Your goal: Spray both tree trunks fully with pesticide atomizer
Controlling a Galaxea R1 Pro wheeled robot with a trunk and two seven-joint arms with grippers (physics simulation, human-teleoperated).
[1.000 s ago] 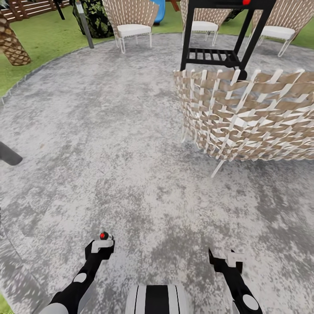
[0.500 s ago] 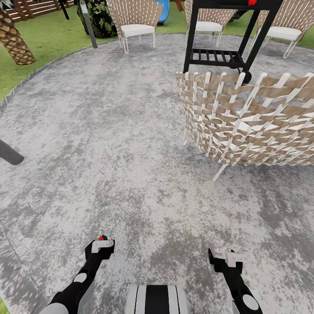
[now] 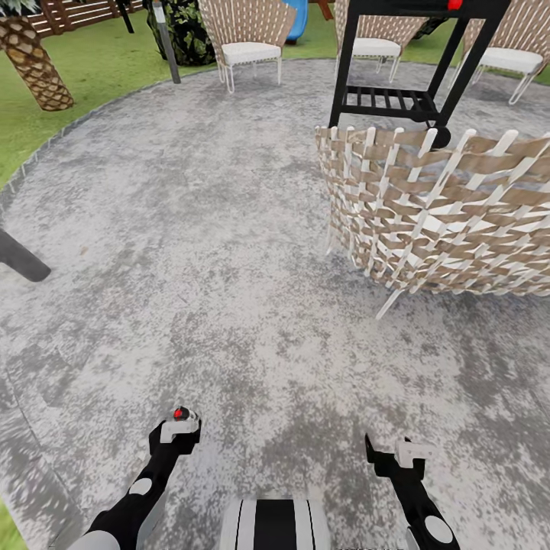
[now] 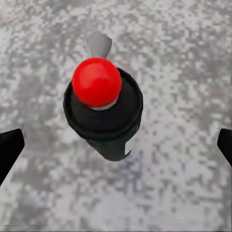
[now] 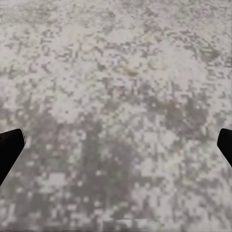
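The pesticide atomizer (image 4: pixel 104 111), a small dark bottle with a round red top (image 3: pixel 181 413), sits between the fingers (image 4: pixel 9 147) of my left gripper (image 3: pixel 179 429), held above the grey paving (image 3: pixel 229 252). It stays with the gripper as the view shifts. My right gripper (image 3: pixel 393 454) hangs low at the right with nothing in it; its fingers (image 5: pixel 10 145) stand wide apart over bare paving. Green lawn (image 3: pixel 92 72) and a slatted fence (image 3: pixel 76 11) of the garden lie at the far left. A palm tree's trunk is in view at the upper left.
A woven wicker chair (image 3: pixel 435 221) stands close at my right front, with a black metal stand (image 3: pixel 405 95) behind it. More wicker chairs (image 3: pixel 248 42) ring the far edge. A scaly palm trunk (image 3: pixel 34 65), a grey post (image 3: pixel 169 46) and a dark pole (image 3: pixel 23 263) are at the left.
The whole view has shifted, with chairs, stand and palm sliding right, so the camera has turned left. Both arms keep their pose and the atomizer stays at the left gripper.
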